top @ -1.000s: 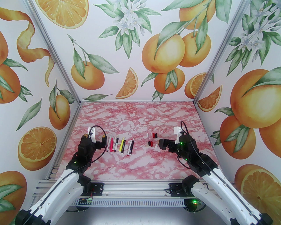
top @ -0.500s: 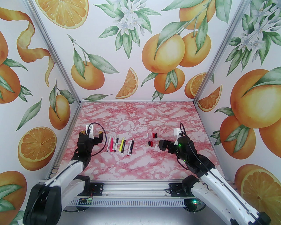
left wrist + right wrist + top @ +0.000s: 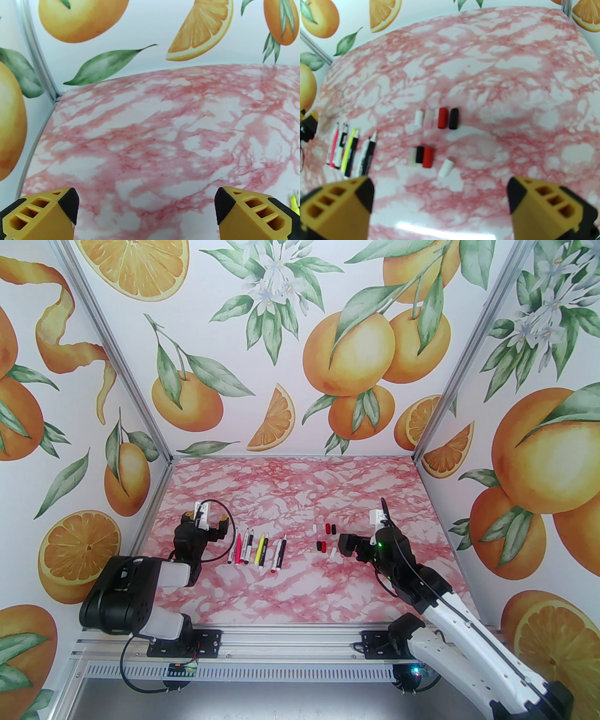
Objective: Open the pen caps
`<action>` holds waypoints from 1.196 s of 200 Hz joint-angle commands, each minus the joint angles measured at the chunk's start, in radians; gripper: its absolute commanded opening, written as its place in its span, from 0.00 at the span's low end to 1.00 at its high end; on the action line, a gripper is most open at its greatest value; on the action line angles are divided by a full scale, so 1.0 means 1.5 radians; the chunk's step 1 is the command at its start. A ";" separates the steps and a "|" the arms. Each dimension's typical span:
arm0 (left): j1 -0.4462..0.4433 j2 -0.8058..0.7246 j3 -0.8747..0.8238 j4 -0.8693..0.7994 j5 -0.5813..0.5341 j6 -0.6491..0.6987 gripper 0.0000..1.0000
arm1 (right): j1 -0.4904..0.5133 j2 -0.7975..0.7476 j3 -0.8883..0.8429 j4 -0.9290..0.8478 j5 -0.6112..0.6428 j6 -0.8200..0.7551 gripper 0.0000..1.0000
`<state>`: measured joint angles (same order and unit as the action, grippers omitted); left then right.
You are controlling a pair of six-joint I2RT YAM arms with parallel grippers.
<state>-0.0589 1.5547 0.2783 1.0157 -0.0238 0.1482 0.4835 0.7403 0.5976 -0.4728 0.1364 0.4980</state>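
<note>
Since the pen caps (image 3: 428, 157) lie loose on the desk (image 3: 300, 483), in two short rows right of centre, I judge the opening work all but finished. I count four in the far row and four in the near one: white, pale, red and black. The nearest white one is tilted away from its neighbours. None sits on a barrel as far as I can make out.

Left of centre the pens (image 3: 260, 549) lie side by side, well apart from the caps. Their far ends show bare pointed tips. The near ends are too small for me to tell whether any carries a cap, so that is the one thing I would check.

My right end effector (image 3: 440, 199) hangs just right of the near row of caps. Its fingers are spread wide with nothing between them. My left end effector (image 3: 146, 206) sits just left of the pens, toward their far ends. It is equally spread and empty over bare marble, with a yellow pen tip (image 3: 294, 201) at the right edge of its wrist view.
</note>
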 commanded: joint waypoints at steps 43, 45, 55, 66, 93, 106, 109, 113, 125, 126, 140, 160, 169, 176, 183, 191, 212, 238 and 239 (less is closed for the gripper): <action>0.006 0.059 0.081 -0.006 0.021 0.013 1.00 | -0.005 0.019 0.023 0.032 0.081 -0.042 1.00; 0.006 0.060 0.087 -0.016 0.024 0.014 1.00 | -0.006 0.020 0.023 0.033 0.084 -0.044 1.00; 0.019 0.057 0.099 -0.044 0.039 0.000 1.00 | -0.008 0.028 0.025 0.041 0.105 -0.054 1.00; 0.026 0.059 0.105 -0.050 0.044 -0.008 1.00 | -0.011 0.040 0.025 0.057 0.123 -0.073 1.00; 0.026 0.057 0.103 -0.051 0.043 -0.008 1.00 | -0.028 0.092 0.027 0.114 0.173 -0.119 1.00; 0.026 0.057 0.103 -0.052 0.043 -0.008 1.00 | -0.036 0.120 0.024 0.157 0.199 -0.143 1.00; 0.026 0.058 0.103 -0.051 0.043 -0.008 1.00 | -0.038 0.124 0.021 0.174 0.209 -0.148 1.00; 0.025 0.058 0.103 -0.050 0.043 -0.008 1.00 | -0.040 0.133 0.017 0.196 0.224 -0.156 1.00; 0.026 0.058 0.103 -0.051 0.043 -0.008 1.00 | -0.050 0.155 0.002 0.263 0.262 -0.178 1.00; 0.026 0.058 0.103 -0.051 0.043 -0.008 1.00 | -0.051 0.157 0.000 0.268 0.264 -0.179 1.00; 0.026 0.058 0.103 -0.051 0.043 -0.008 1.00 | -0.074 0.182 -0.011 0.326 0.279 -0.193 1.00; 0.026 0.058 0.103 -0.051 0.043 -0.008 1.00 | -0.118 0.211 -0.031 0.399 0.264 -0.214 1.00; 0.026 0.058 0.103 -0.050 0.043 -0.008 1.00 | -0.137 0.225 -0.044 0.439 0.252 -0.226 1.00; 0.025 0.058 0.104 -0.051 0.043 -0.008 1.00 | -0.149 0.234 -0.060 0.476 0.247 -0.240 1.00; 0.026 0.058 0.102 -0.050 0.043 -0.008 1.00 | -0.159 0.246 -0.075 0.516 0.240 -0.253 1.00; 0.026 0.058 0.103 -0.051 0.043 -0.006 1.00 | -0.169 0.263 -0.090 0.562 0.231 -0.264 1.00; 0.025 0.058 0.104 -0.051 0.043 -0.008 1.00 | -0.184 0.316 -0.109 0.649 0.218 -0.285 1.00; 0.025 0.058 0.104 -0.050 0.043 -0.007 1.00 | -0.185 0.367 -0.139 0.771 0.223 -0.303 1.00; 0.026 0.058 0.103 -0.051 0.043 -0.007 1.00 | -0.185 0.368 -0.139 0.774 0.223 -0.303 1.00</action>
<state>-0.0223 1.6424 0.4198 0.9421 0.0265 0.1375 0.2104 1.2472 0.4278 0.4213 0.4862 0.0990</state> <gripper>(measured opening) 0.996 0.997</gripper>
